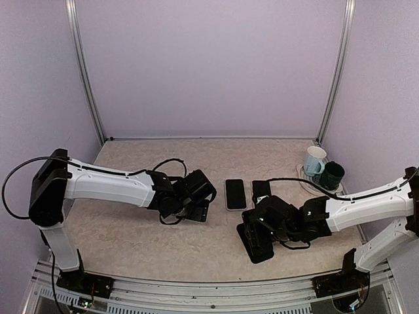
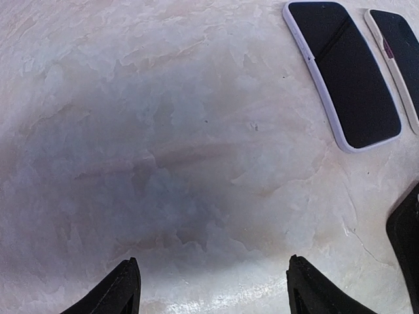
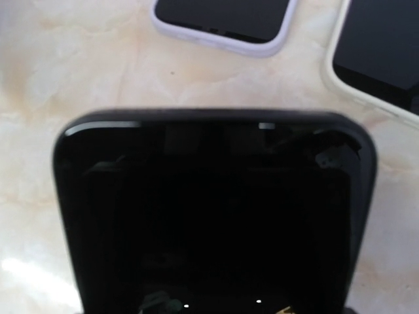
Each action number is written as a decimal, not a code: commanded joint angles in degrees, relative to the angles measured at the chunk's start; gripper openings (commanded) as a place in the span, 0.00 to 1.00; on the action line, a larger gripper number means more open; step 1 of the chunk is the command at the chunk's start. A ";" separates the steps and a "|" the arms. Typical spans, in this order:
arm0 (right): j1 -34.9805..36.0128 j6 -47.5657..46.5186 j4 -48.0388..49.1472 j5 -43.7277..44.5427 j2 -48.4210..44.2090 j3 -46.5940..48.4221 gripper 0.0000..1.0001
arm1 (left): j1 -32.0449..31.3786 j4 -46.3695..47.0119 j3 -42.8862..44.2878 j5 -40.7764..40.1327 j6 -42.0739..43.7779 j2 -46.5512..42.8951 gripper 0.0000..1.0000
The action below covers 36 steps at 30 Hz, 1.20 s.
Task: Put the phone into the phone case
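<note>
Left arm reaches from its base toward the middle, forearm low and level. Left hand (image 1: pixel 199 209) hovers just off the surface, palm down. Its wrist view shows both fingertips (image 2: pixel 124 291) spread with only bare surface between them: released, grasping nothing.

Right arm comes in from the right, also low, wrist turned toward the near edge. Right hand (image 1: pixel 262 232) is closed across the black phone (image 1: pixel 255 244). The phone juts from the hand toward the near-left. In the right wrist view the phone (image 3: pixel 216 216) fills the lower frame and hides the fingers. Whether its far end touches the surface I cannot tell.

Between the two hands, side by side and just apart, lie a lilac-rimmed case (image 1: pixel 236 194) and a cream-rimmed case (image 1: pixel 261 190). Both are flat with dark faces up; whether either is empty I cannot tell. The left wrist view has them at its upper right, lilac (image 2: pixel 344 72) nearer, cream (image 2: pixel 400 59) at the frame edge.

Surface (image 1: pixel 131 229) is pale marbled beige, glossy in patches. Far right: a light blue mug (image 1: pixel 314 159) and a dark green mug (image 1: pixel 332 175), upright and touching. Plain lilac-grey walls on three sides, with a metal post (image 1: pixel 85 72) at each back corner.
</note>
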 commanded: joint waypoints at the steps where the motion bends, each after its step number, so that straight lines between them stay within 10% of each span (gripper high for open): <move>1: 0.50 0.79 0.51 2.86 3.05 2.71 0.37 | 1.38 2.78 1.88 1.07 2.89 0.76 0.76; 36: 1.22 0.88 -3.53 2.37 7.65 4.27 0.33 | 3.43 6.40 -3.41 3.32 2.66 1.06 0.76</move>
